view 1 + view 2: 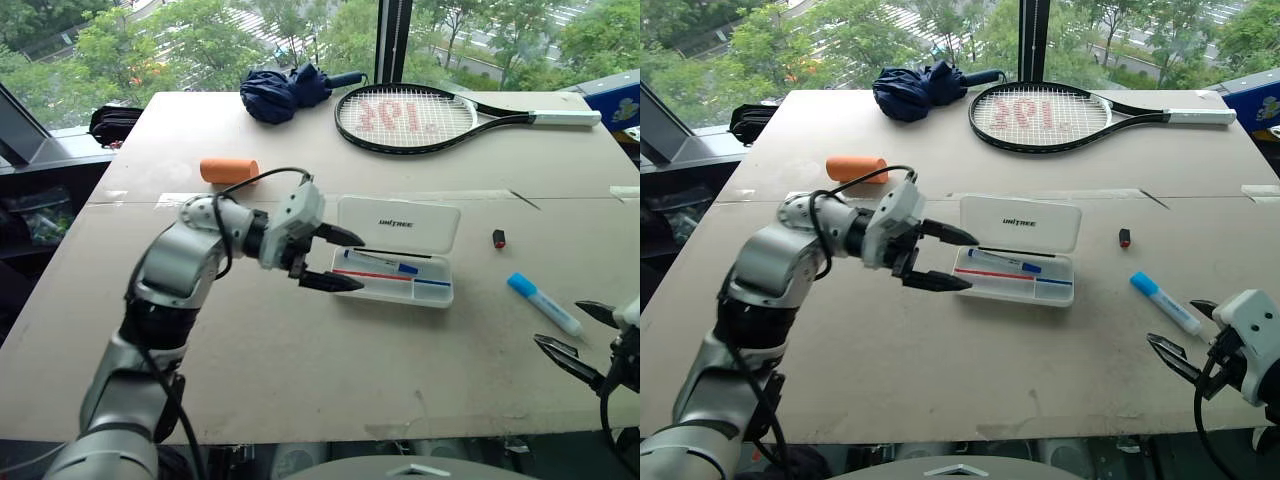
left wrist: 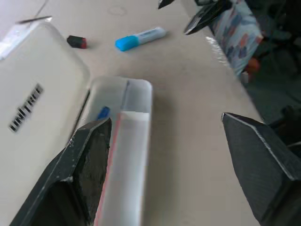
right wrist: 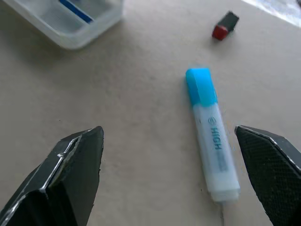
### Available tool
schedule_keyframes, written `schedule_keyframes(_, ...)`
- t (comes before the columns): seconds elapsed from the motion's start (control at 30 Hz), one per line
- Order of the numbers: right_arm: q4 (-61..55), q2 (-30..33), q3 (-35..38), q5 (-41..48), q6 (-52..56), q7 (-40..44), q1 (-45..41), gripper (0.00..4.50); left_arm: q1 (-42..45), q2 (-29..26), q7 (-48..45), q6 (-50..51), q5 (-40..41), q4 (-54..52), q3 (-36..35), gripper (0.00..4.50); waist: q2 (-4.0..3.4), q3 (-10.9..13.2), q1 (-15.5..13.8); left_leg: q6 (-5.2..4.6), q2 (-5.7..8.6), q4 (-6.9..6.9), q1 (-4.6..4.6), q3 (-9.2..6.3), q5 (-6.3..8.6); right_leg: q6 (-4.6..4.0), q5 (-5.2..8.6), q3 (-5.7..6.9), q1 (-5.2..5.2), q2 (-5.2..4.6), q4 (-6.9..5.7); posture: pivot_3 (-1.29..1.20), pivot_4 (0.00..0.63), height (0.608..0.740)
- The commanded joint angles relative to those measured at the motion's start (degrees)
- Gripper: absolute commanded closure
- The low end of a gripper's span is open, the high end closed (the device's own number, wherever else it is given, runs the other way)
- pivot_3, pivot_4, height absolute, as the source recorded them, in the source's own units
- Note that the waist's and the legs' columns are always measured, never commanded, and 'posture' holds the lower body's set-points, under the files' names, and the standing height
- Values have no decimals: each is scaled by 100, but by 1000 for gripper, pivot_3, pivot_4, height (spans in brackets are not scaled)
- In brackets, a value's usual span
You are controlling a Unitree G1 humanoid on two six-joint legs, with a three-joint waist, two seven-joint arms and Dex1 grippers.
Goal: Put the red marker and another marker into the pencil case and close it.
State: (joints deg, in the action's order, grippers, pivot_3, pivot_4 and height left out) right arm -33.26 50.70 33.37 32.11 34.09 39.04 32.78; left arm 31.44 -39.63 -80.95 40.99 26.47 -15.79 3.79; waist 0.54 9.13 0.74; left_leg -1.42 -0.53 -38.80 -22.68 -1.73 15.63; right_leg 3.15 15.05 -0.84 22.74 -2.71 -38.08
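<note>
One white rectangular plastic pencil case point(image 1: 395, 278) with rounded corners lies lid-open at mid-surface; its tray holds a thin red strip and one blue-capped marker. At about four o'clock from it, well apart on the beige cardboard-covered surface point(image 1: 300, 350), lies a pale highlighter marker with a bright blue cap point(image 1: 543, 304), its long axis running from ten to four o'clock, cap toward the case. The right pincer point(image 1: 575, 335), spread wide and empty, sits just beyond the marker's uncapped end and is the nearer arm. The left pincer point(image 1: 332, 259), also wide and empty, hovers at the case's nine o'clock end. The right wrist view shows the marker lying between the fingertips' lines; a small black-and-red cap point(image 3: 225, 25) lies beyond it.
</note>
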Motion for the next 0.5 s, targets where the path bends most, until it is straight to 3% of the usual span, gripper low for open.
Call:
schedule_keyframes(0.03,802,445,-655,-243,863,-306,-1062,0,-785,-360,281,437,913,-1376,-850,728,-4,0,-55,0,2,0,-4,-7,0,0,0,0,-4,-7,1,0,150,730)
schedule_keyframes(0.23,2138,710,-1811,-479,1659,-101,-2652,0,-1614,-540,1128,776,1592,-2381,-1308,728,-3,3,-171,0,16,-6,-12,-15,0,0,0,0,-6,-17,6,0,150,730)
schedule_keyframes(0.33,2559,727,-2117,-616,1720,52,-2936,760,-1762,-616,1467,910,1934,-2684,-1411,684,21,-11,-139,0,15,-8,-2,-8,0,1,-1,1,-12,-12,6,0,150,730)
schedule_keyframes(0.5,2520,758,-1950,-593,1690,267,-2809,3085,-1726,-859,2132,1275,2766,-3199,-1658,684,46,-26,-152,0,12,-8,4,-6,0,1,-1,1,-16,-12,6,0,150,730)
